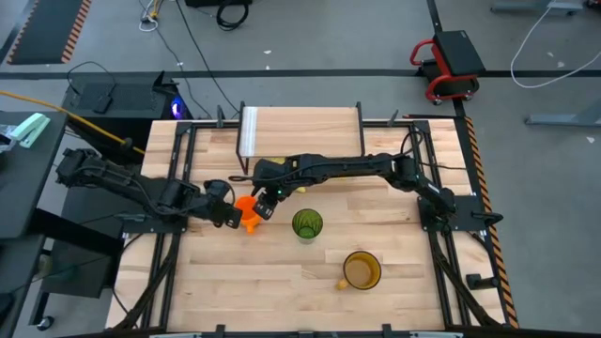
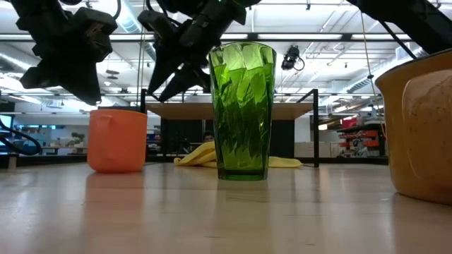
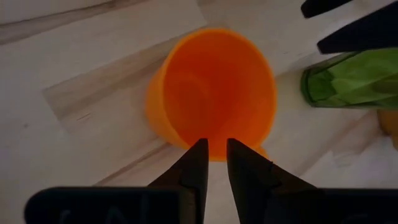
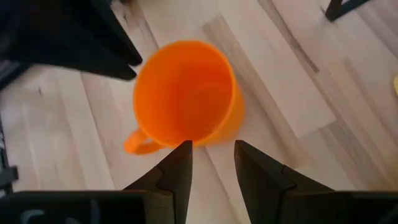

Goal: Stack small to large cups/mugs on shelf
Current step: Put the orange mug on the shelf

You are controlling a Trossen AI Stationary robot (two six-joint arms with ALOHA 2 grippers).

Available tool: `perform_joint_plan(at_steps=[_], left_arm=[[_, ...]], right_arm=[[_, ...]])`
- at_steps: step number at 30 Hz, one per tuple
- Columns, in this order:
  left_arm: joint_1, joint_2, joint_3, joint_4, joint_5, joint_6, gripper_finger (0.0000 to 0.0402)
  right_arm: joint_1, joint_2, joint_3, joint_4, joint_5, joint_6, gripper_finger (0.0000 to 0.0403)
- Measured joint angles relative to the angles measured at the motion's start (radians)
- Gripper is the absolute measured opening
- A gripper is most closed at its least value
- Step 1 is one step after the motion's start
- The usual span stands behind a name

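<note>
The small orange mug [image 1: 250, 218] stands upright on its base on the tabletop [image 2: 116, 140], its handle [image 4: 137, 143] sticking out sideways. My left gripper [image 3: 216, 146] hovers just over its rim, fingers a narrow gap apart. My right gripper [image 4: 212, 148] hovers over the mug's far side, slightly open. In the low view both grippers are above the mug. The dark green tumbler [image 1: 307, 224] stands to the mug's right. The amber mug [image 1: 362, 270] stands nearer the front. The shelf [image 1: 300, 131] stands at the table's far edge.
The two grippers [image 1: 235, 215] [image 1: 266, 207] crowd close together over the orange mug. The tumbler [image 2: 241, 113] stands right beside them. Something yellow [image 2: 198, 155] lies on the table under the shelf. Bare tabletop shows at the front left [image 1: 235, 282].
</note>
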Motion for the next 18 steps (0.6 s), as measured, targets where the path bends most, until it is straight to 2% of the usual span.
perform_joint_plan(at_steps=[9,18], left_arm=[[0.000,-0.074,0.000,-0.126,0.019,-0.049,0.0048],[0.000,-0.021,0.000,-0.121,0.027,-0.065,0.0050]], right_arm=[[-0.005,0.000,0.000,0.045,-0.001,-0.015,0.0127],[-0.006,0.070,-0.002,0.032,-0.022,0.006,0.0127]])
